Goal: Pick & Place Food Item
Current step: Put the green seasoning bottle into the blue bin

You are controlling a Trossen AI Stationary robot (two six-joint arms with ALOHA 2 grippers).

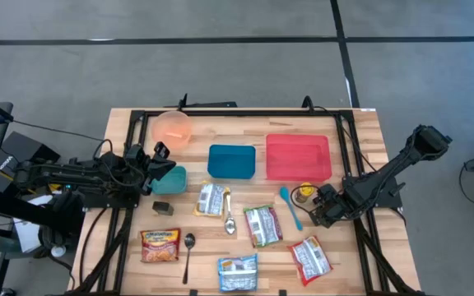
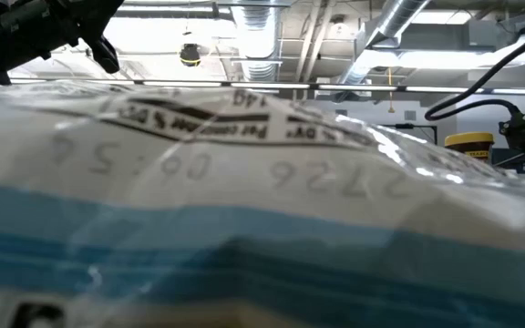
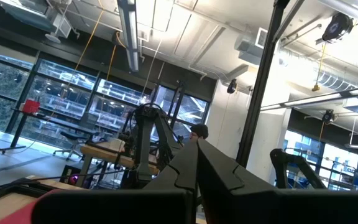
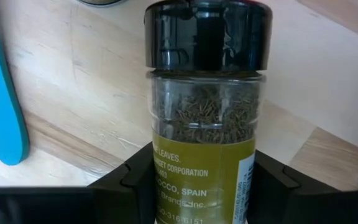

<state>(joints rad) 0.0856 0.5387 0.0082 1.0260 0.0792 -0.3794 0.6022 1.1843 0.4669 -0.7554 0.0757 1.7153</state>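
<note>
beside blue spoon (image 4: 2, 106), spice jar (image 4: 205, 112) between fingers (image 4: 135, 180)

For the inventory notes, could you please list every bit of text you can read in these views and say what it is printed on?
"LEAVES." "CORPORATION" "OCCO, SPAIN": partly hidden lines on the spice jar label, between the right gripper fingers.
"14g" and "2726": upside down on the clear wrapper filling the low view.
Food packets on the table: print too small to read.
</note>
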